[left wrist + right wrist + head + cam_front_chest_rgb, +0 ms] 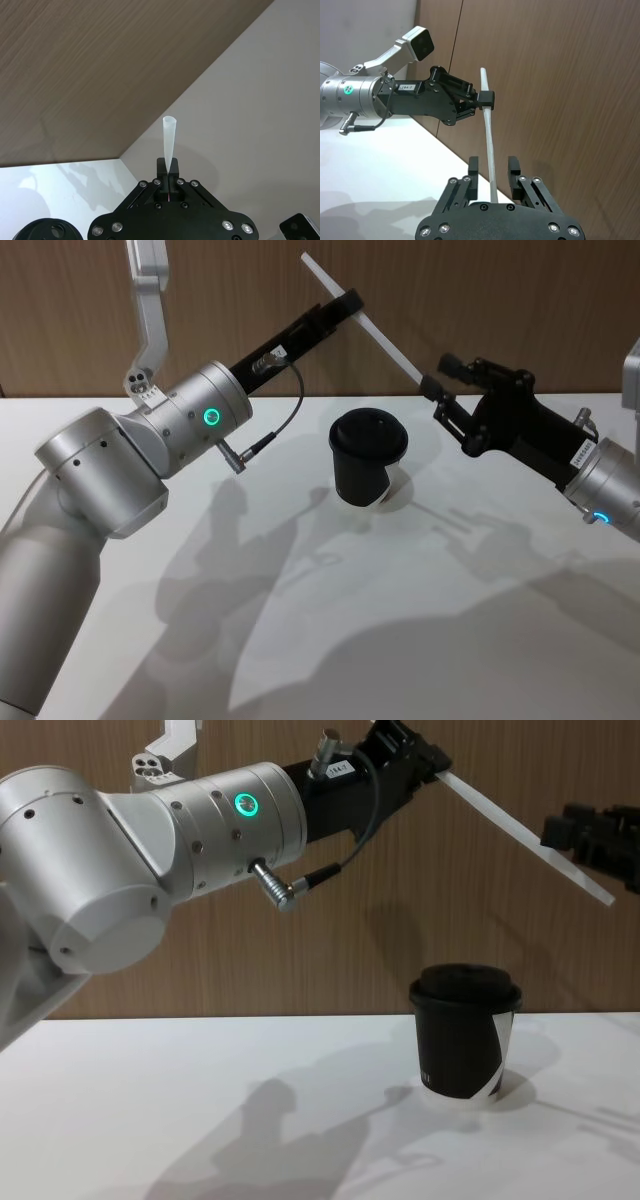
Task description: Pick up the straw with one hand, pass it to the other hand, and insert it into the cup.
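Left gripper (350, 306), head view: clamped on the straw (378, 338) near its upper end; right gripper (440, 387) at the lower end. Left wrist view: straw pinched between closed jaws. Right wrist view: right gripper's fingers (473, 172) spread, straw between them with gaps. Chest view: straw slants above the cup (460, 1040), upright on the table (200, 1100).

The thin white straw (385, 342) slants through the air, pinched near its upper end by the left gripper (350, 304). Its lower end lies between the spread fingers of the right gripper (436, 385). Below it, the black domed-lid cup (365, 465) stands upright on the white surface (480, 620).
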`<state>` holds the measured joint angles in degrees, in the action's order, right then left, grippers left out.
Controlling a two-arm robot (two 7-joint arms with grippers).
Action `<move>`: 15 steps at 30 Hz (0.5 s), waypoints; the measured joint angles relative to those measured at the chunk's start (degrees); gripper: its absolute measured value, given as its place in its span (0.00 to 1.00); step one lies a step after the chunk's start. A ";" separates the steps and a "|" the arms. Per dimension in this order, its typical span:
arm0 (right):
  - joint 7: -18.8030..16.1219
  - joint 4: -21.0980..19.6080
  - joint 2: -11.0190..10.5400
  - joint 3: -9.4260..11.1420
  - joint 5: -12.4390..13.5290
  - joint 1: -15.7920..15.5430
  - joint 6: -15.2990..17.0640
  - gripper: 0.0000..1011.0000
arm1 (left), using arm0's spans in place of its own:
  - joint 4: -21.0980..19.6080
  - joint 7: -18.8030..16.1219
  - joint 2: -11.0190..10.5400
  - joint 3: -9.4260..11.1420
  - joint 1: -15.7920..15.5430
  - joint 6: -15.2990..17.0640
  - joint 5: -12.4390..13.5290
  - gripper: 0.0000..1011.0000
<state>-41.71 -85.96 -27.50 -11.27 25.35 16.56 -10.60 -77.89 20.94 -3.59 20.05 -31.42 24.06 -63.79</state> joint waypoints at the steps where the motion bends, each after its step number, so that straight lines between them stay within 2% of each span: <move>1: 0.00 0.00 0.00 0.00 0.00 0.00 0.00 0.36 | -0.02 -0.03 -0.02 0.06 0.00 -0.11 0.04 0.01; 4: 0.00 0.00 0.00 0.00 0.00 0.00 0.00 0.47 | -0.15 -0.11 -0.13 0.24 0.00 -0.62 0.35 0.01; 7: 0.00 0.00 0.00 0.00 0.00 0.00 0.00 0.53 | -0.32 -0.25 -0.34 0.61 -0.03 -1.38 1.18 0.01; 8: 0.00 0.00 0.00 0.00 0.00 0.00 0.00 0.59 | -0.32 -0.25 -0.34 0.61 -0.03 -1.38 1.18 0.01; 10: 0.00 0.00 0.00 0.00 0.00 0.00 0.00 0.62 | -0.55 -0.40 -0.70 1.06 -0.22 -2.25 2.18 0.01; 15: 0.00 0.00 0.00 0.00 0.00 0.00 0.00 0.80 | -1.11 -1.01 -1.44 2.08 -0.73 -4.27 4.77 0.01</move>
<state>-41.70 -85.96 -27.51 -11.27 25.35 16.56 -10.60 -79.00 19.93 -5.03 22.13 -32.15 19.79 -59.01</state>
